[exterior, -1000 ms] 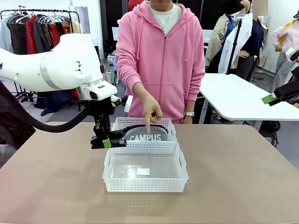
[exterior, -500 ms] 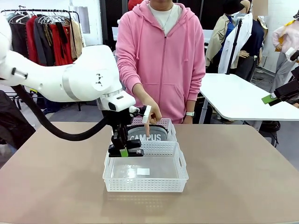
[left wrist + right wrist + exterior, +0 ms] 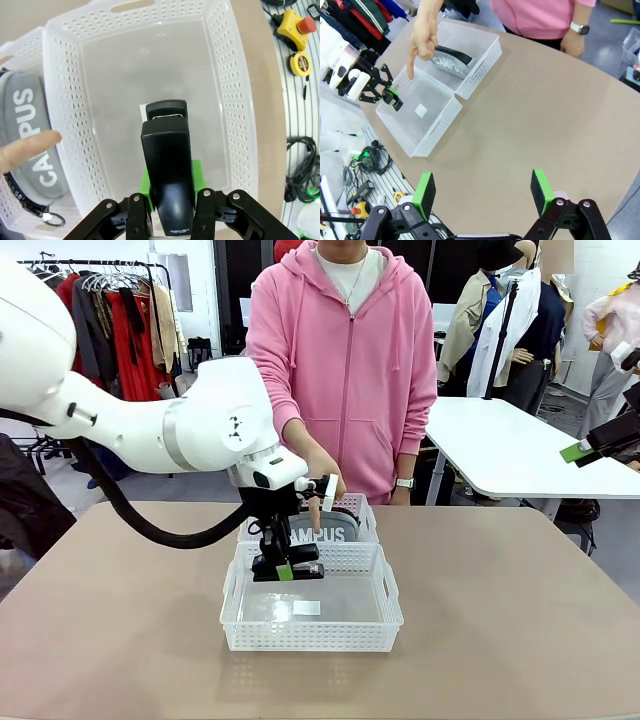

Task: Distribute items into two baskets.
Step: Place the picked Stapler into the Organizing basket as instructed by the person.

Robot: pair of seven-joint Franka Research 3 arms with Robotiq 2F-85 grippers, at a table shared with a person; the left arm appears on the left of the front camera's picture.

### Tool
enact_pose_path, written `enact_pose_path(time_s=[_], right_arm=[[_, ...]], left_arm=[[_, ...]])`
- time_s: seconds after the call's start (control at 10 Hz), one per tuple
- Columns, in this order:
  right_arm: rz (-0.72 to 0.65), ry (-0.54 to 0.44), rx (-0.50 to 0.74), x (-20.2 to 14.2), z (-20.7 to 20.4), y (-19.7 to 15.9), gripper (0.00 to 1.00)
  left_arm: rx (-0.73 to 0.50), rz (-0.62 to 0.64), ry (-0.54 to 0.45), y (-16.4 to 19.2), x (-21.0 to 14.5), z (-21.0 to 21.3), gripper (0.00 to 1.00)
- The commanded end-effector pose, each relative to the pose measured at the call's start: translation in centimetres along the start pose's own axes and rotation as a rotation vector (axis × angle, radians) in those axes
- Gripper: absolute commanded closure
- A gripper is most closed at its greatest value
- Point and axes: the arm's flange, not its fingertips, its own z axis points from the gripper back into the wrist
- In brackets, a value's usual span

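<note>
The left gripper (image 3: 286, 569) has its jaws clamped on the black stapler (image 3: 166, 170), held above the near basket (image 3: 385, 592) at about 10 o'clock of its interior. The grey CAMPUS pouch (image 3: 340, 532) lies in the far basket (image 3: 362, 510) — just past the near one, at 12 o'clock — under the person's hand (image 3: 322, 478). The right gripper (image 3: 482, 193) hangs high over the tan surface (image 3: 510, 620), jaws wide, holding nothing.

Two baskets sit end to end mid-table: the near basket (image 3: 311, 612) toward the robot, the far basket (image 3: 362, 515) touching it on the person's side. The pouch (image 3: 322, 531) lies in the far one (a person's finger (image 3: 27, 148) points down beside it). The stapler (image 3: 167, 175) hangs over the near basket's left rear part, in the left gripper (image 3: 286, 568).
</note>
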Motion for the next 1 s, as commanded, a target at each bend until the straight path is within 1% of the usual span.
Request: enact_pose_path(time_s=[0.0, 0.3, 0.9], right_arm=[[0.0, -0.003, 0.001, 0.0, 0.0, 0.1, 0.0], [0.0, -0.003, 0.001, 0.0, 0.0, 0.1, 0.0], [0.0, -0.003, 0.001, 0.0, 0.0, 0.1, 0.0]], left_arm=[[0.005, 0.005, -0.013, 0.3, 1.0, -0.6, 0.9], [-0.027, -0.004, -0.004, 0.8, 1.8, -3.0, 0.9], [-0.062, 0.021, 0.039, 2.2, 1.4, -6.2, 0.9]])
